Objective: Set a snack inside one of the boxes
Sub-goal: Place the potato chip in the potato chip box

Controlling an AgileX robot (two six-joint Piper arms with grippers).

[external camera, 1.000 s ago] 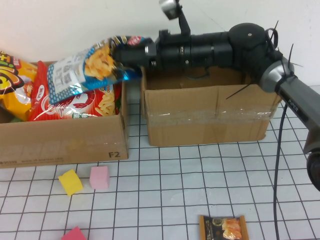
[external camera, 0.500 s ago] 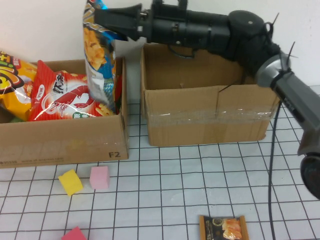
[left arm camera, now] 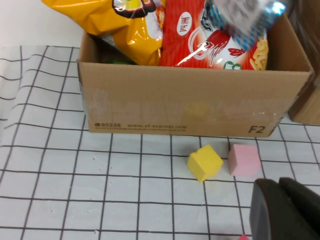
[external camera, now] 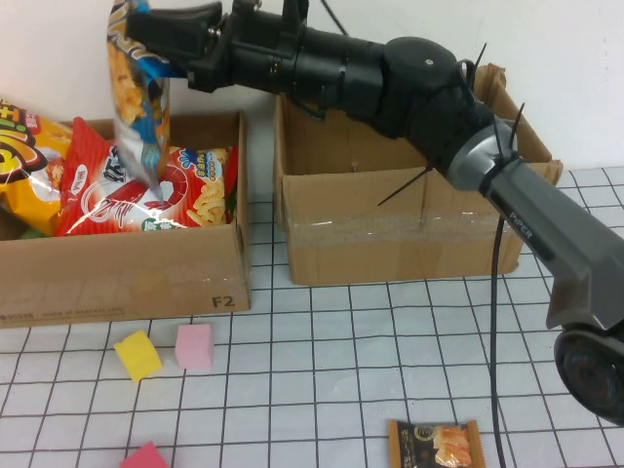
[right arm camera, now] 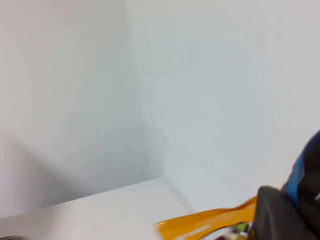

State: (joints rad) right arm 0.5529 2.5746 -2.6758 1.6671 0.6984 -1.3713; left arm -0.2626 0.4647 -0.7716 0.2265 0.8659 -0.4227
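Note:
My right gripper [external camera: 156, 34] reaches far left over the left cardboard box [external camera: 127, 278] and is shut on the top of a blue chip bag [external camera: 136, 93], which hangs upright above the box. The box holds a red snack bag [external camera: 127, 195] and a yellow snack bag [external camera: 24, 156]. The right cardboard box [external camera: 409, 214] stands open beside it. In the right wrist view the gripper [right arm camera: 300, 200] pinches the bag's blue edge [right arm camera: 297, 175]. My left gripper [left arm camera: 285, 210] hovers high over the table in front of the left box [left arm camera: 190, 105], its fingers together and holding nothing.
A yellow cube [external camera: 137, 355], a pink cube [external camera: 194, 346] and a red block [external camera: 144, 456] lie on the gridded table before the left box. A small brown snack packet [external camera: 436, 444] lies at the front. A white wall is behind the boxes.
My right gripper has swung further left and up with the blue chip bag. The bag went from lying sideways to hanging upright over the left box.

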